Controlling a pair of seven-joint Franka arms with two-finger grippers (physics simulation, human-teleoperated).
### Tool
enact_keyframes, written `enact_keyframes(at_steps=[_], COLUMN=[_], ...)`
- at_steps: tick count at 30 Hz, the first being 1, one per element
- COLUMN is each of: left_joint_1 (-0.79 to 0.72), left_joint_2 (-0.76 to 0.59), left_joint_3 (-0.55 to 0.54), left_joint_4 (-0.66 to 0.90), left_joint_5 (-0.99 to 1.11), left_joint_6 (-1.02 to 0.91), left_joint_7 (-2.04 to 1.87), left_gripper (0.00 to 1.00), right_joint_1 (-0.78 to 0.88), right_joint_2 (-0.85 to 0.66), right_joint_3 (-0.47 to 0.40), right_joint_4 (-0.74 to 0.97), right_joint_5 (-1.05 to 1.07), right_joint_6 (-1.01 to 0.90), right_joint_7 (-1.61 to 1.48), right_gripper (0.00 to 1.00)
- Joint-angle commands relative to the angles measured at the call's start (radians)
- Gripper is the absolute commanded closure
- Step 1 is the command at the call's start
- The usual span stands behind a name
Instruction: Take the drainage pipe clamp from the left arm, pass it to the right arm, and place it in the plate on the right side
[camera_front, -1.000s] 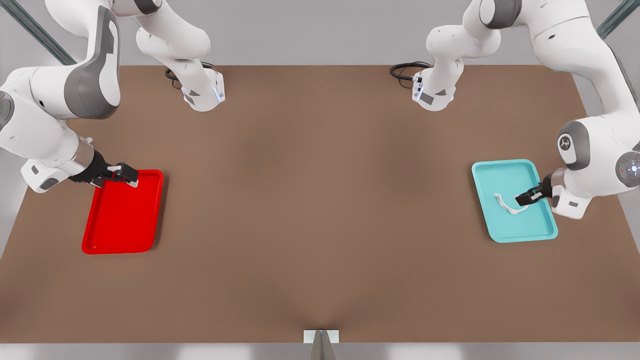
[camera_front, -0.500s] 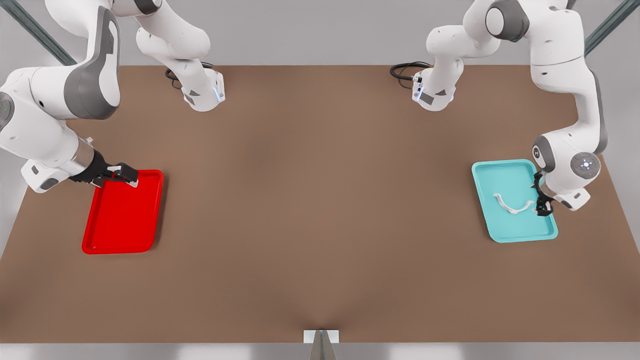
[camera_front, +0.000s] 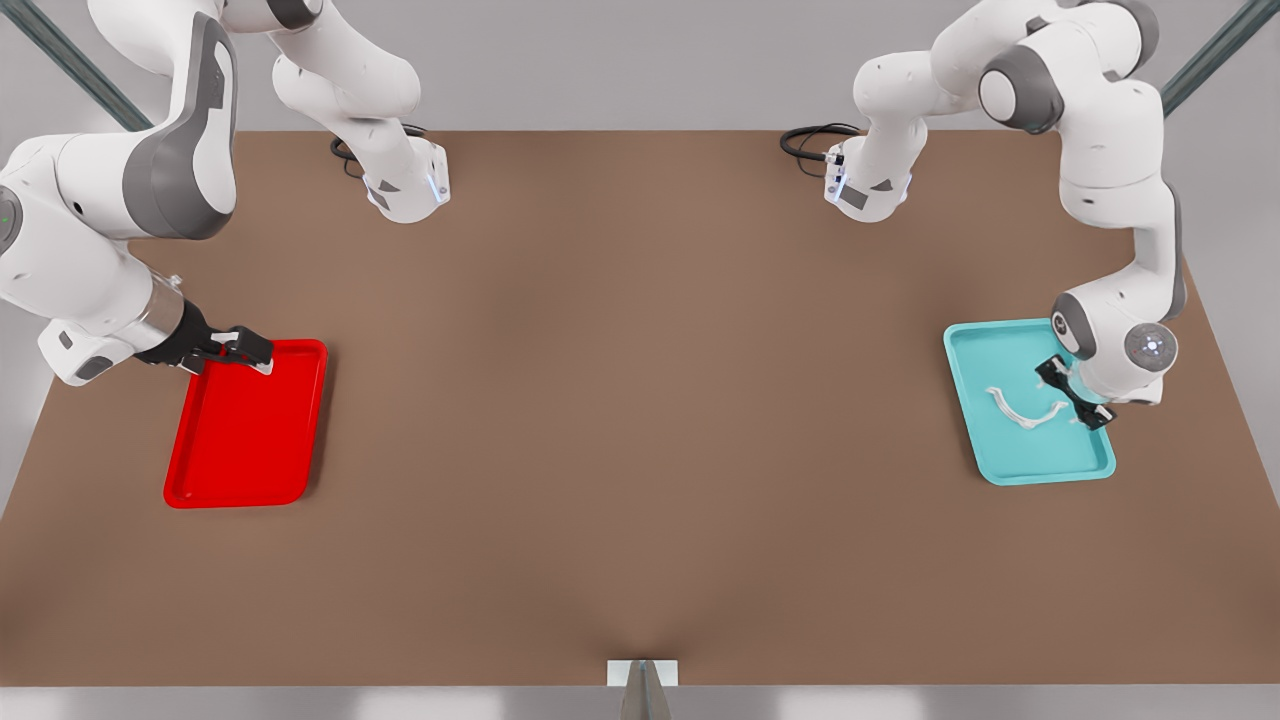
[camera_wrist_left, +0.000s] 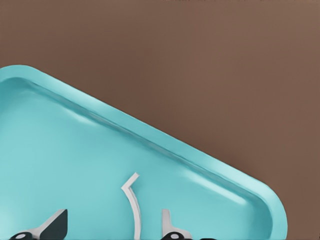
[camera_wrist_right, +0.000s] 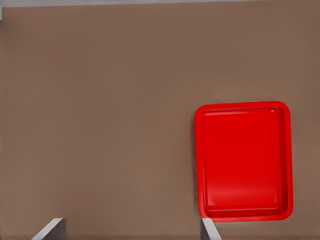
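I see the white clamp (camera_front: 1027, 409) lying in the teal tray (camera_front: 1000, 345) on the front view's right. My left gripper (camera_front: 1075, 393) hangs over it, fingers spread wide, one end of the clamp between them. My right gripper (camera_front: 243, 350) waits, fingers apart, at the red tray (camera_front: 245, 440) on the front view's left.

Item one on my screen: the drainage pipe clamp (camera_front: 1026, 411), a thin white C-shaped strip with short bent tabs at both ends, lying flat and unheld inside the teal tray (camera_front: 985, 443) at the front view's right. Item two: the plate (camera_front: 243, 437), a bright red shallow rectangular tray with rounded corners and raised rim, flat on the brown table (camera_front: 640, 420) at the front view's left, holding nothing.
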Motion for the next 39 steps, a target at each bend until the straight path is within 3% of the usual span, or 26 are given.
enact_keyframes(at_steps=[1, 8, 9, 11, 15, 18, 28, 35, 39], left_joint_1=[0.004, 0.006, 0.012, 0.013, 0.021, 0.027, 0.030, 0.033, 0.024], left_joint_2=[0.009, 0.052, 0.054, 0.060, 0.068, 0.082, 0.082, 0.055, -0.017], left_joint_3=[-0.001, -0.017, -0.017, -0.017, -0.017, -0.017, -0.030, -0.030, -0.070], left_joint_4=[0.003, 0.007, 0.007, 0.007, 0.009, 0.009, 0.009, 0.029, 0.138], left_joint_5=[-0.002, -0.002, -0.002, -0.002, -0.002, -0.002, 0.006, 0.006, -0.003], left_joint_6=[0.045, 0.055, 0.065, 0.066, 0.080, 0.097, 0.101, 0.085, -0.159], left_joint_7=[-0.328, -0.308, -0.306, -0.293, -0.273, -0.273, -0.254, -0.131, -0.032], left_gripper=[0.07, 0.08, 0.19, 0.30, 0.42, 0.44, 0.78, 0.79, 0.79], right_joint_1=[0.000, 0.000, 0.000, -0.002, -0.002, -0.002, -0.002, -0.002, -0.002], right_joint_2=[-0.001, -0.001, -0.001, -0.001, -0.001, -0.001, -0.001, -0.001, -0.001], right_joint_3=[0.000, 0.000, 0.000, 0.000, 0.000, 0.000, 0.000, 0.000, 0.000], right_joint_4=[0.000, -0.002, -0.002, -0.002, -0.002, -0.002, -0.003, -0.003, -0.003], right_joint_5=[0.001, -0.001, 0.001, 0.001, 0.001, 0.001, 0.001, 0.001, 0.001], right_joint_6=[0.000, 0.000, 0.000, 0.000, 0.000, 0.000, 0.000, 0.000, 0.000], right_joint_7=[0.000, 0.000, 0.000, 0.000, -0.002, 0.000, -0.002, -0.002, -0.002], right_gripper=[0.00, 0.00, 0.00, 0.00, 0.00, 0.00, 0.00, 0.00, 0.00])
